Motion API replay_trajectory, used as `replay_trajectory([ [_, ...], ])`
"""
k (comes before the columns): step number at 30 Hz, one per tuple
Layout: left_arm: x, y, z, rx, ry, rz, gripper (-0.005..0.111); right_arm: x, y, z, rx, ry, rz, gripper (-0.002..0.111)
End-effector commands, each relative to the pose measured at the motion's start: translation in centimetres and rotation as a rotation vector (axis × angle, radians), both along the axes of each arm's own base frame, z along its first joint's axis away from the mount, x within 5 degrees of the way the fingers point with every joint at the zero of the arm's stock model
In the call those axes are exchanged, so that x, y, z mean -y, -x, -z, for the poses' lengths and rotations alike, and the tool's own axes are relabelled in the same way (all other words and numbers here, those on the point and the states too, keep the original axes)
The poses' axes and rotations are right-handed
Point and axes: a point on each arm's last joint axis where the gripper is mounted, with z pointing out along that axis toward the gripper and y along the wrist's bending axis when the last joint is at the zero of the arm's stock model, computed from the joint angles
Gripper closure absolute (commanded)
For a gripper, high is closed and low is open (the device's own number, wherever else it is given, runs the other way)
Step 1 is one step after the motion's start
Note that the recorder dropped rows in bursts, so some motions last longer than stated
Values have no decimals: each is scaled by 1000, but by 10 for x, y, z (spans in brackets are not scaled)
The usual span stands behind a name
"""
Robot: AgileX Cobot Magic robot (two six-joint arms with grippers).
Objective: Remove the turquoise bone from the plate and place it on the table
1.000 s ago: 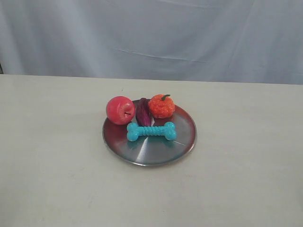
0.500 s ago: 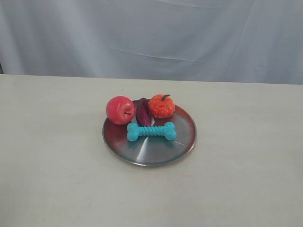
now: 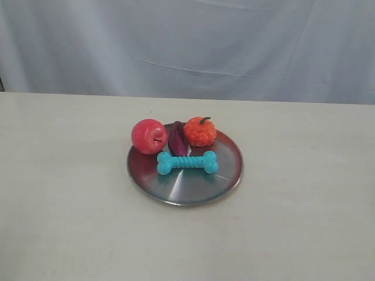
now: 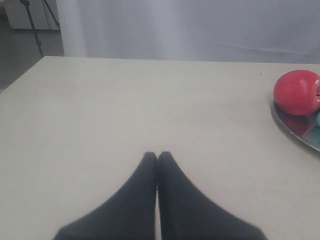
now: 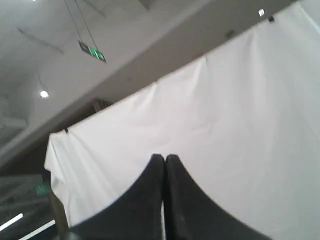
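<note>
The turquoise bone [image 3: 187, 163] lies across the near half of the round silver plate [image 3: 176, 190], which rests on the beige table [image 3: 70, 205]. Neither arm shows in the exterior view. In the left wrist view my left gripper [image 4: 157, 155] is shut with nothing in it, low over bare table, and the plate's rim [image 4: 290, 131] with a sliver of the bone [image 4: 318, 119] sits at the frame's edge. My right gripper [image 5: 164, 158] is shut and empty, aimed up at a white curtain, with no task object in its view.
On the plate behind the bone sit a red apple [image 3: 149, 136], a dark purple item [image 3: 176, 139] and an orange pumpkin-like toy [image 3: 200, 131]. The apple [image 4: 297, 92] also shows in the left wrist view. A pale curtain [image 3: 187, 47] hangs behind the table.
</note>
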Motion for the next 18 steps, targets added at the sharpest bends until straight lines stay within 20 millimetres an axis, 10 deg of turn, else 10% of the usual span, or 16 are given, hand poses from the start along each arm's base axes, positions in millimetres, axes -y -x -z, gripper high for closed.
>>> replay_trajectory([
  [1, 0, 0, 0, 4, 5, 7, 107, 7, -27, -14, -235, -30, -1, 108],
  [18, 0, 0, 0, 4, 5, 7, 107, 32, -221, -64, -1223, 290, -114, 108],
])
